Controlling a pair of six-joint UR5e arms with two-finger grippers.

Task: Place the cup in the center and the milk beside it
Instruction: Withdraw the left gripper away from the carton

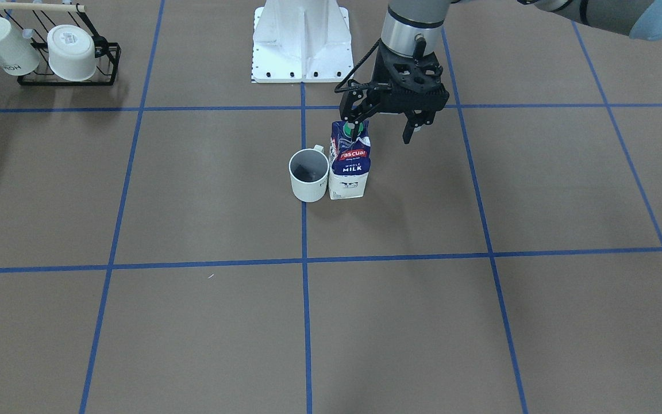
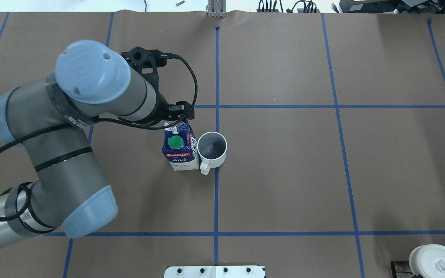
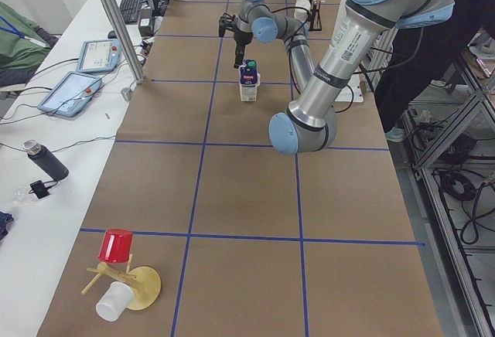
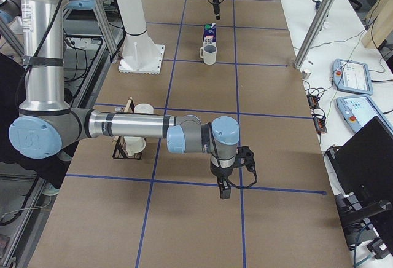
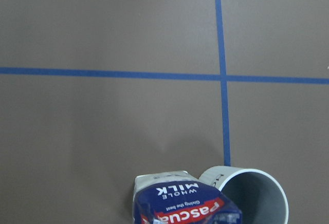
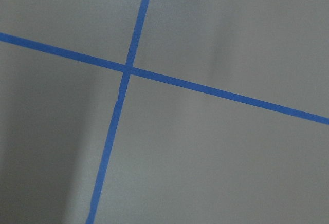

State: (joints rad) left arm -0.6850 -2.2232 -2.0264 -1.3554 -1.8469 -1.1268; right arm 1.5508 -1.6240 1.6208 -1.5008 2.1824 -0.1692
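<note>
Two task items stand upright together at the center (image 1: pixel 285 227) of the brown surface (image 1: pixel 193 322). The cup (image 1: pixel 309 184) sits across the middle blue tape line, between the two crosswise lines, with its handle turned toward the robot's base. The milk (image 1: pixel 349 164) stands touching it on the robot's left side, its green cap (image 2: pixel 175 142) facing up. The left jaws hang spread wide and empty above the carton, a little away from the robot's base. One fingertip (image 1: pixel 354 131) overlaps the cap in the front-facing view, yet the overhead view shows the cap uncovered. The right jaws point down over bare surface well to the robot's right. They show only from the side, so I cannot tell how far apart they stand. Far off on the robot's right, a wire rack (image 1: pixel 110 57) holds two white mugs.
</note>
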